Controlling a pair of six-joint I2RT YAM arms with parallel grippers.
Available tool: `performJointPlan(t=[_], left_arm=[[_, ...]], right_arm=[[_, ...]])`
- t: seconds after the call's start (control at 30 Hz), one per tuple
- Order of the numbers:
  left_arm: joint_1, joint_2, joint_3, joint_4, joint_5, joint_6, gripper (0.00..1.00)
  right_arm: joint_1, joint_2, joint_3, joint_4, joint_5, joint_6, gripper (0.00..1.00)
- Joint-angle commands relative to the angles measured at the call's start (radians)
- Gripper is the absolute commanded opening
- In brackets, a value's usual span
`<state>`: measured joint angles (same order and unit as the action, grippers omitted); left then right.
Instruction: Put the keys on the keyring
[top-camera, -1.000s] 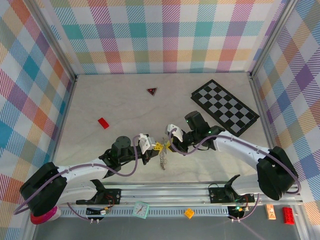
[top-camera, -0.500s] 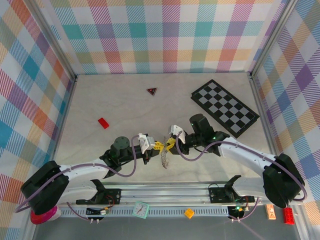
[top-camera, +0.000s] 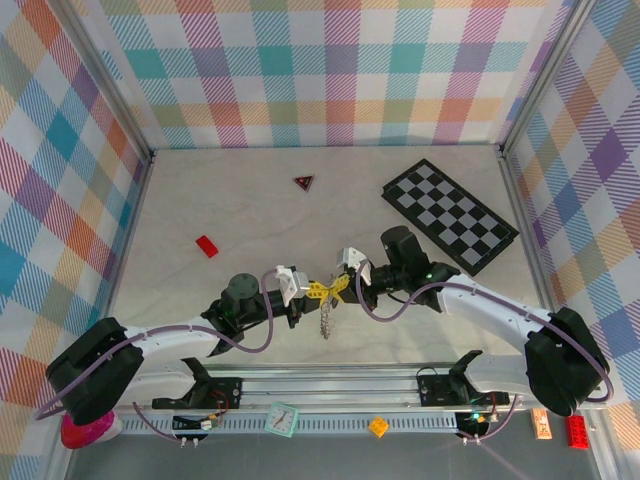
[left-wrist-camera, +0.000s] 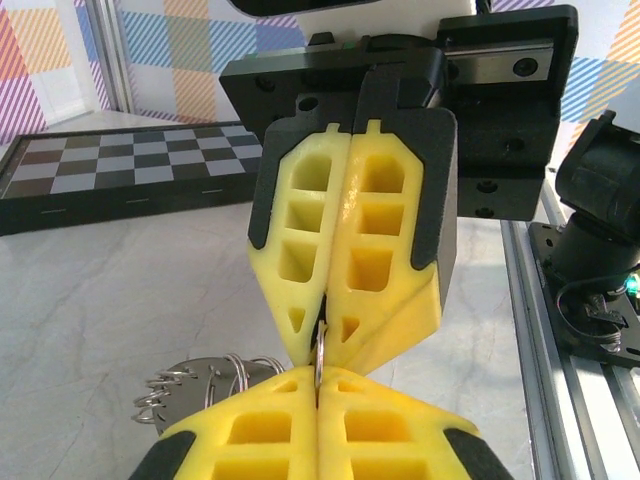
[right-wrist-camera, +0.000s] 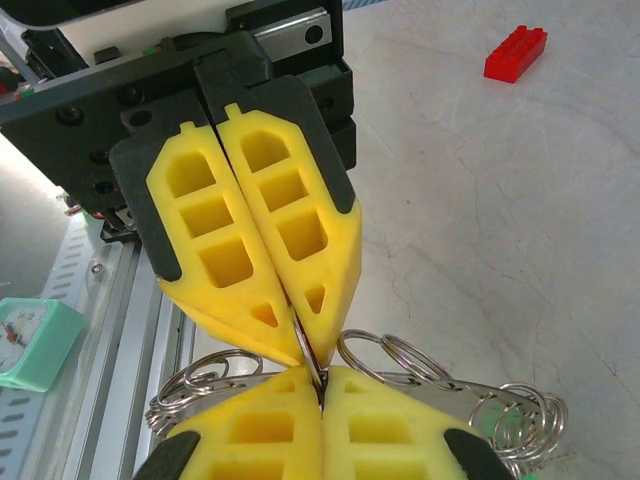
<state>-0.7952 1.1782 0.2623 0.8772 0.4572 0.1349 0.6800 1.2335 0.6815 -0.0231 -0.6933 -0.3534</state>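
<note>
Top external | left gripper (top-camera: 318, 292), right gripper (top-camera: 338, 287) tip-to-tip | both clenched on keyring (top-camera: 325, 320) | arms bent inward

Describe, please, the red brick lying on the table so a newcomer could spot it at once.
On the pale table, in its left half, lies the red brick. Unlike the dark red triangle farther back, it is bright, oblong and studded.

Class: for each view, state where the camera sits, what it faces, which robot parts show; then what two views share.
Top external: above and behind, looking down at the table; both arms, left gripper, right gripper.
Left wrist: on-arm, facing right gripper, chequered board beyond; own fingers below.
Right wrist: on-arm, facing left gripper, red brick beyond; own fingers below.
Shared: wrist views both show the pinched keyring.
</note>
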Motion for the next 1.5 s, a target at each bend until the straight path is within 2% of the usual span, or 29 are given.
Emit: performJointPlan(t=[0.0, 0.07, 0.2, 0.5, 0.67, 0.8, 0.9, 0.97, 1.0, 1.03, 1.2, 1.47], left_arm=[[-0.004, -0.029, 0.001, 0.005, -0.009, -0.001, 0.15], [-0.003, -0.058, 0.026, -0.116, -0.014, 0.030, 0.19], [-0.004, -0.085, 0.077, -0.285, -0.017, 0.082, 0.21], [-0.004, -0.071, 0.128, -0.357, 0.013, 0.104, 0.22], [-0.004, -0.063, 0.156, -0.395, 0.040, 0.124, 0.19], [-0.003, -0.065, 0.176, -0.432, 0.060, 0.142, 0.08], [-0.003, -0.069, 0.177, -0.437, 0.071, 0.145, 0.00], [-0.003, -0.074, 0.169, -0.428, 0.076, 0.144, 0.00], [-0.003, -0.075, 0.161, -0.416, 0.079, 0.142, 0.00], [-0.004, -0.075, 0.152, -0.399, 0.083, 0.138, 0.00], [-0.004, -0.065, 0.107, -0.277, 0.098, 0.104, 0.00], [-0.003, -0.052, 0.074, -0.180, 0.107, 0.074, 0.00]], right_arm=[[0.006, -0.020, 0.033, -0.045, -0.022, -0.046, 0.00], [0.007, -0.022, 0.067, -0.144, 0.012, -0.095, 0.00], [0.032, 0.005, 0.149, -0.316, 0.082, -0.188, 0.00], [0.086, 0.070, 0.283, -0.497, 0.167, -0.305, 0.00], [0.114, 0.109, 0.352, -0.578, 0.202, -0.354, 0.00], [0.128, 0.125, 0.383, -0.620, 0.226, -0.375, 0.00], [0.115, 0.095, 0.359, -0.562, 0.188, -0.328, 0.00], [0.074, 0.044, 0.294, -0.455, 0.102, -0.255, 0.19], [0.049, 0.016, 0.250, -0.394, 0.059, -0.213, 0.24], [0.031, -0.006, 0.211, -0.335, 0.022, -0.179, 0.26], [0.018, -0.042, 0.095, -0.170, -0.022, -0.101, 0.28], [0.018, -0.008, 0.066, -0.134, -0.020, -0.086, 0.26]])
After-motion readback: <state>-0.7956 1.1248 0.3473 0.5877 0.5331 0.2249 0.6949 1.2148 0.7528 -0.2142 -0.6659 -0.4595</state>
